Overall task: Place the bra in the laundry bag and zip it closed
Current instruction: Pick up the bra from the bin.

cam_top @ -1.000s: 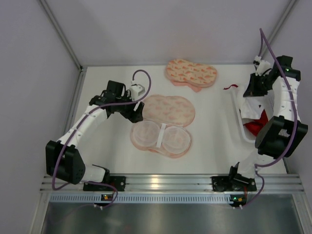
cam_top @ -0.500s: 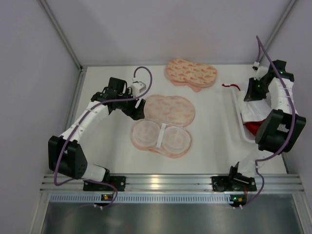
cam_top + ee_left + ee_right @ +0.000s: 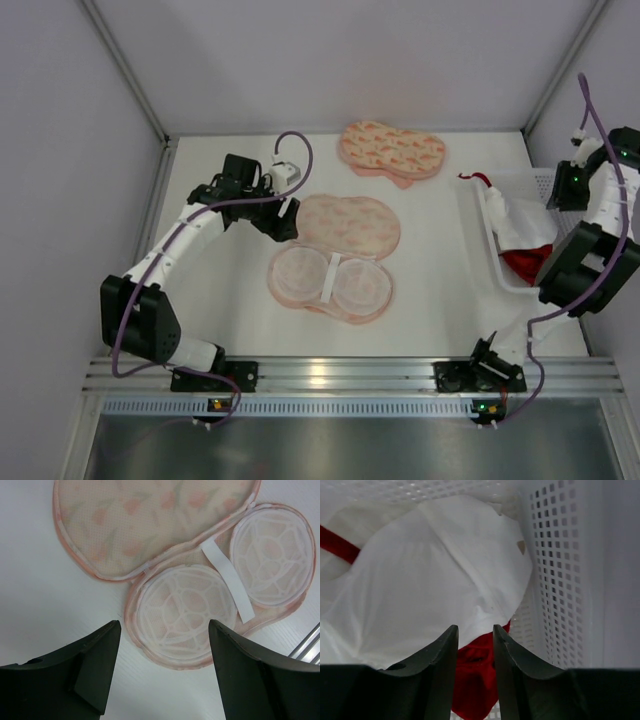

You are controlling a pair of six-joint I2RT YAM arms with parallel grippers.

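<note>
2 peach speckled figure-eight pouches: laundry bag (image 3: 335, 255) open mid-table with 2 white mesh domes (image 3: 182, 605) inside, twin pouch (image 3: 392, 150) closed. 1 red bra (image 3: 475, 680) in perforated basket (image 3: 555, 580), under white cloth (image 3: 430, 585). Left gripper (image 3: 164, 627) spread wide, right gripper (image 3: 476, 630) slightly parted, both empty.

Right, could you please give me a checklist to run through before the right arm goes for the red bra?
1. Peach-pink speckled figure-eight zip pouch lies open, white mesh cups empty: ok.
2. Red lacy bra exposed for grasping: not ok, mostly under white cloth in white mesh plastic basket.
3. Right gripper open and empty: ok.
4. Left gripper open, holding nothing: ok.
5. Zip slider located: cannot tell.
</note>
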